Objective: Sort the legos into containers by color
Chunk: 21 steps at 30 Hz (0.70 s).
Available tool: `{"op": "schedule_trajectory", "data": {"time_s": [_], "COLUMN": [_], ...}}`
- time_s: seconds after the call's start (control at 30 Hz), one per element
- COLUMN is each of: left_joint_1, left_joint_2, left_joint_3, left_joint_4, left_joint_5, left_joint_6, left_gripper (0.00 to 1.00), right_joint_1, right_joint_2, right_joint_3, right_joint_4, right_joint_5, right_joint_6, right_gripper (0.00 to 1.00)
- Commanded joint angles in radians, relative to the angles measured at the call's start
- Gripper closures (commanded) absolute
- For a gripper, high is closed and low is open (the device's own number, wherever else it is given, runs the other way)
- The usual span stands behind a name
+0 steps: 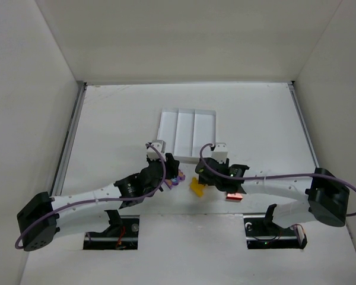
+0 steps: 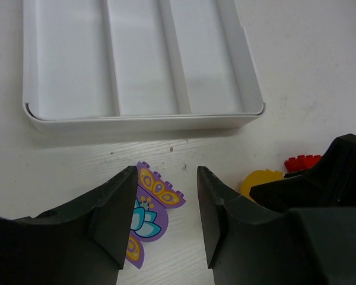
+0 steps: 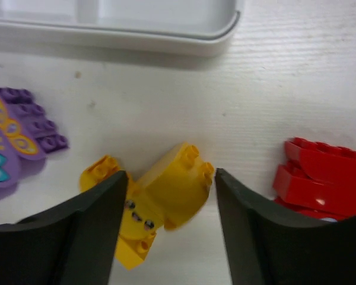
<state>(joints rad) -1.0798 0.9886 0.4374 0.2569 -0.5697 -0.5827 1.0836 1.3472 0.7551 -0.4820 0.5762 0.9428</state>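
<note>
1. Between the spread fingers of the left gripper (image 2: 166, 181), a purple lego (image 2: 149, 219) printed like a butterfly wing lies flat on the table (image 1: 255, 119), not clamped.
2. The right gripper (image 3: 170, 174), also spread wide, straddles a yellow lego (image 3: 148, 225); a red lego (image 3: 320, 178) sits just to its right.
3. All three lie near the white tray (image 2: 142, 122), outside its compartments.
</note>
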Motion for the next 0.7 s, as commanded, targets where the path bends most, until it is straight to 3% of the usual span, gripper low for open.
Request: {"op": "schedule_trajectory", "data": {"time_s": [0.0,0.17,0.27,0.67], "left_joint_1": [0.022,0.065,0.096,0.082], "left_joint_2": [-0.051,-0.129,-0.151,-0.148], "left_joint_3": [-0.006,-0.019,-0.029,-0.054], "left_joint_4": [0.021,-0.022,-0.021,0.007], "left_joint_5": [-0.041,-0.094,-0.085,-0.056], "left_joint_6": [0.012,0.009,0.007,0.004], "left_gripper": [0.58,0.56,0.56,0.56], "right_joint_1": [-0.001,-0.015,-0.012,-0.017], "right_joint_2": [-0.025,-0.155,-0.183,0.023], "right_joint_3": [0.050,0.004,-0.028,0.001], "right_joint_4": [0.132,0.047,0.026,0.094], "right_joint_5": [0.020,0.034,-0.012,-0.081], "right_joint_6": [-0.064,0.009,0.083,0.174], "right_gripper": [0.29,0.11,0.05,0.03]}}
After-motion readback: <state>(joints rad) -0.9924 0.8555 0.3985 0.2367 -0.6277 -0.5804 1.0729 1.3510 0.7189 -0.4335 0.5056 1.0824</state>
